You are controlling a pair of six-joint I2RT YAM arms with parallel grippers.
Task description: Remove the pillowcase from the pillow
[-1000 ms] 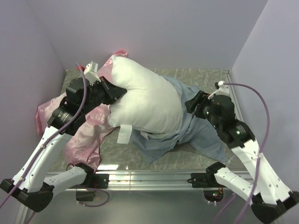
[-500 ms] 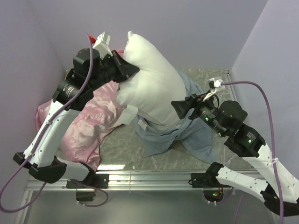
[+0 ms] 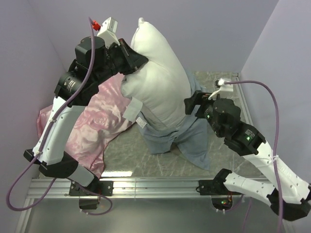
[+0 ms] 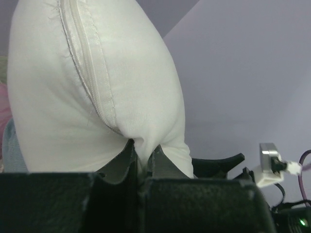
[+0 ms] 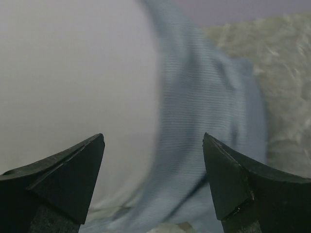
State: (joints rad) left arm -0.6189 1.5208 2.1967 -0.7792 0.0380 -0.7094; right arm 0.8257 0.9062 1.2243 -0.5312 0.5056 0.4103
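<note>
My left pincer (image 4: 141,148) is shut down to a sliver on a pinch of the pillow (image 3: 158,80), right by its seam on the upper left edge (the wrist view shows white fabric squeezed between the two fingers). My right pincer (image 5: 153,141) is spread wide with nothing between its fingers. It faces the spot where the white bulge meets the pillowcase (image 3: 192,141), and I cannot tell whether it touches either. The pillow stands nearly on end, its long axis running from the middle of the surface (image 3: 129,158) to a top corner pointing at the far wall. Its lower end sits in the grey-blue pillowcase, which is crumpled on the surface. The pink satin case (image 3: 92,131) lies to the left.
</note>
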